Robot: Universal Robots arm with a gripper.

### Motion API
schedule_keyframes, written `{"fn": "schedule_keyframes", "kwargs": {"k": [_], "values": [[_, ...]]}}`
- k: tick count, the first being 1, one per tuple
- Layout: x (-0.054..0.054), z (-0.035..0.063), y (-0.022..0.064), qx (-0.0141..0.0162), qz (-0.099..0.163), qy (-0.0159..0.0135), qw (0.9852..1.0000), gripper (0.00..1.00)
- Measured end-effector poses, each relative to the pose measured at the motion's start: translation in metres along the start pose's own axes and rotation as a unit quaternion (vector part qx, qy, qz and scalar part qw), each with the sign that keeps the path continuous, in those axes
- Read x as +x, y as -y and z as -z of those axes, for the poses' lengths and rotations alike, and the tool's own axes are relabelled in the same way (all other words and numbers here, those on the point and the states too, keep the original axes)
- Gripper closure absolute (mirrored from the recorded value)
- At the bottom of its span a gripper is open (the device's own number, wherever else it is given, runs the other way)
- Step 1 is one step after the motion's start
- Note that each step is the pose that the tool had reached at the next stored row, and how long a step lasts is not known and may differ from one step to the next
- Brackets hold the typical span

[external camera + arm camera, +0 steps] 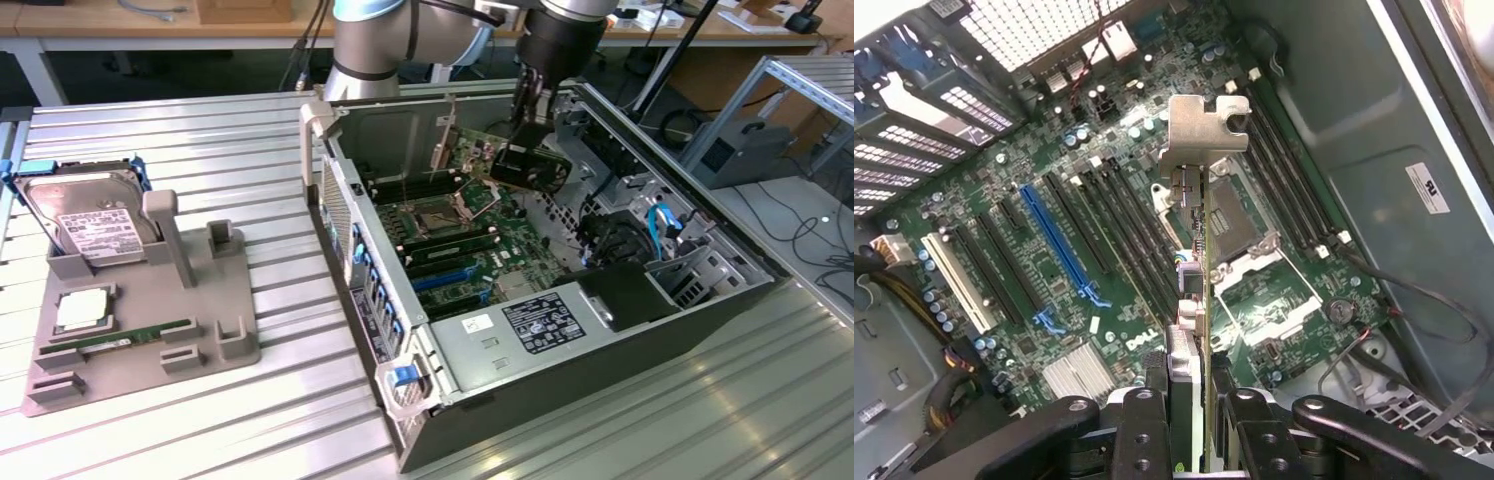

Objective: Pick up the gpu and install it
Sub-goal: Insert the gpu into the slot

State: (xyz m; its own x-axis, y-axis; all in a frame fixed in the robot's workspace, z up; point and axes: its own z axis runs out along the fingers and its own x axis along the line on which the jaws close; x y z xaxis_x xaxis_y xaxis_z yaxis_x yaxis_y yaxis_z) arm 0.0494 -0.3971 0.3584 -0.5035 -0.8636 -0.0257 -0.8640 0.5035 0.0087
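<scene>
My gripper (531,118) reaches down into the open computer case (694,300) and is shut on the gpu (530,166), a green card with a black cooler block. The card hangs tilted above the motherboard (514,255), near the case's rear wall, apart from the board. In the wrist view the gpu (1203,262) is seen edge-on between my two black fingers (1142,432), with its silver end bracket (1199,128) farthest from my gripper (1194,435). Beneath it lie the motherboard's black expansion slots (1116,225), a blue slot (1059,245) and the processor socket (1239,235).
A grey parts holder (147,330) on the exterior view's left carries a silver hard drive (91,225), a long green memory stick (118,341) and a square chip (80,310). Inside the case are a drive cage (681,265), loose cables (1414,300) and a metal side wall (1414,190).
</scene>
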Motion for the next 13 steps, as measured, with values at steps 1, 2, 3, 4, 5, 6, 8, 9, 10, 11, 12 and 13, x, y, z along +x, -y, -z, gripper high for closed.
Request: {"fn": "schedule_keyframes", "kwargs": {"k": [1, 2, 3, 4, 5, 6, 8, 9, 10, 11, 12, 13], "values": [[0.0, 0.0, 0.0, -0.0001, 0.003, 0.0, 1.0, 0.73], [0.0, 0.0, 0.0, -0.0002, 0.006, -0.0001, 1.0, 0.73], [0.0, -0.0001, 0.0, -0.0002, 0.008, -0.0001, 1.0, 0.73], [0.0, -0.0001, 0.0, -0.0003, 0.01, -0.0001, 1.0, 0.73], [0.0, -0.0001, 0.0, -0.0003, 0.012, -0.0001, 0.9999, 0.73], [0.0, -0.0001, 0.0, -0.0004, 0.016, -0.0002, 0.9999, 0.73], [0.0, -0.0002, 0.0, -0.0006, 0.022, -0.0002, 0.9998, 0.73], [0.0, -0.0002, 0.0, -0.0007, 0.026, -0.0002, 0.9997, 0.73], [0.0, -0.0002, 0.0, -0.0007, 0.03, -0.0003, 0.9996, 0.73], [0.0, -0.0002, 0.0, -0.0008, 0.032, -0.0003, 0.9995, 0.73], [0.0, -0.0002, 0.0, -0.0008, 0.034, -0.0003, 0.9994, 0.73], [0.0, -0.0003, 0.0, -0.0009, 0.036, -0.0003, 0.9994, 0.73]]}}
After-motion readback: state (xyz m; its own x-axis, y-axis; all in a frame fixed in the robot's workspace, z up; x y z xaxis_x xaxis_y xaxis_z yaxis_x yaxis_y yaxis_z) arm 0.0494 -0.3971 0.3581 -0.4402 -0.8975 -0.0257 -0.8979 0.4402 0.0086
